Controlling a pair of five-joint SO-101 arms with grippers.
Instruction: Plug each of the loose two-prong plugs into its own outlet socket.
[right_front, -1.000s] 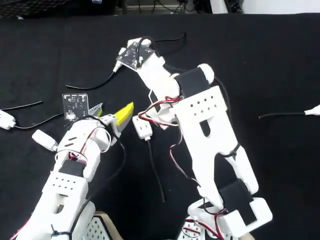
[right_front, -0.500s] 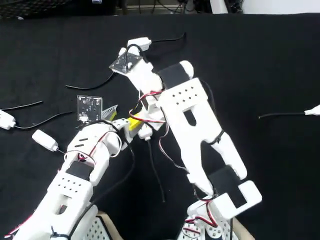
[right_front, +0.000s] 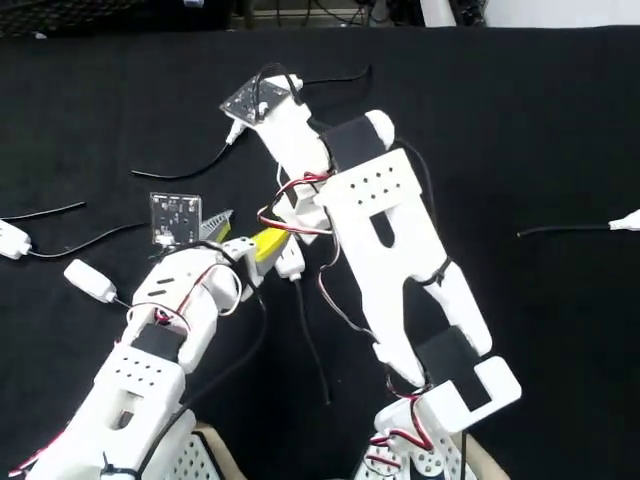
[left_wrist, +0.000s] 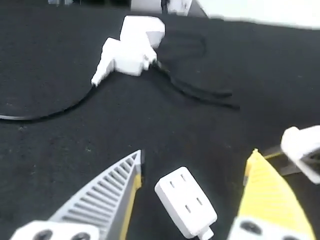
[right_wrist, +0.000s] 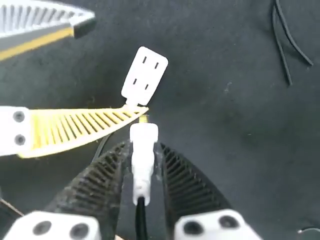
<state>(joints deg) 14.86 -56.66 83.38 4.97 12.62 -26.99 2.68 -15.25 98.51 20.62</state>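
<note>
A corded white connector (right_front: 12, 238) lies at the left edge of the black table (right_front: 520, 120). The left gripper (left_wrist: 196, 156) has its fingers spread wide around the white outlet socket (left_wrist: 185, 200), which lies flat between them. Beside it, the right gripper (right_wrist: 143, 150) is clamped on a two-prong plug (right_wrist: 144, 134) — prongs toward the socket, right by the left gripper's yellow finger (right_wrist: 75, 127)

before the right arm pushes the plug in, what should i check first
1. plug held in right gripper: ok, clamped.
2. socket slots showing: ok, its face is turned toward the cameras.
3. left gripper steadying the socket: not ok, it is open and not clamped on it.
4. path from plug to socket clear: not ok, the left gripper's yellow finger lies across it.
5. prongs lined up with slots: cannot tell, prongs are hidden.
</note>
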